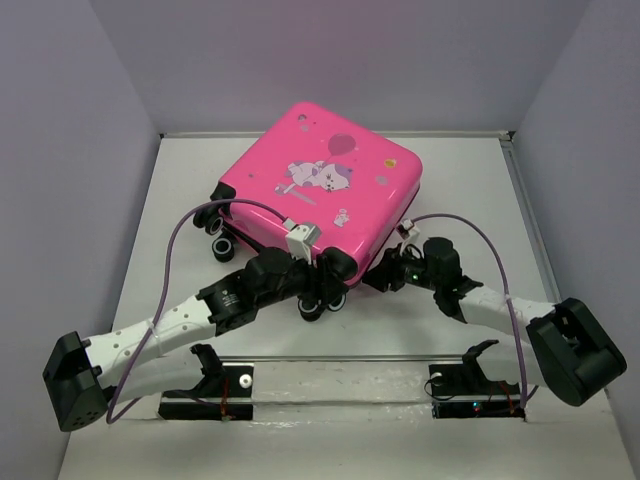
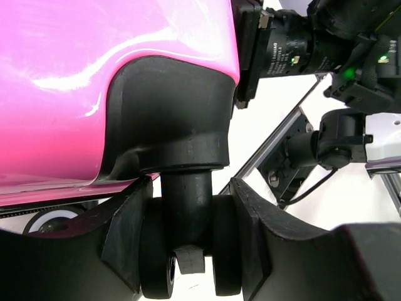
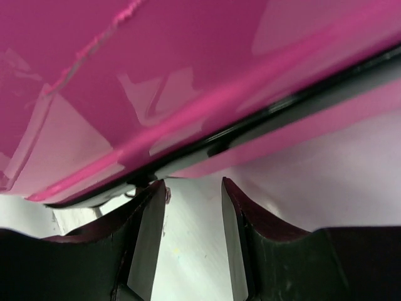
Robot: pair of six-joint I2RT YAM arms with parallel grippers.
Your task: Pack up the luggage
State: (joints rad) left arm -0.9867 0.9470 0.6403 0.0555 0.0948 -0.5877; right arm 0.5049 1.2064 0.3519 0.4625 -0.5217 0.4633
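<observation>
One bench [image 1: 180,200] carries the closed pink luggage [image 1: 320,190], lying flat. At its near corner the left end effector [image 2: 188,207] pinches a caster wheel [image 2: 156,257]. The right end effector [image 3: 193,207] stands narrowly apart, empty, at its seam. The shell looks stiff, slick and light, so wheels and edges offer the best purchase.

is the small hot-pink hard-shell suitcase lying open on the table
No, the suitcase lies shut, with its cartoon-printed shell facing up and no lining showing.
</observation>
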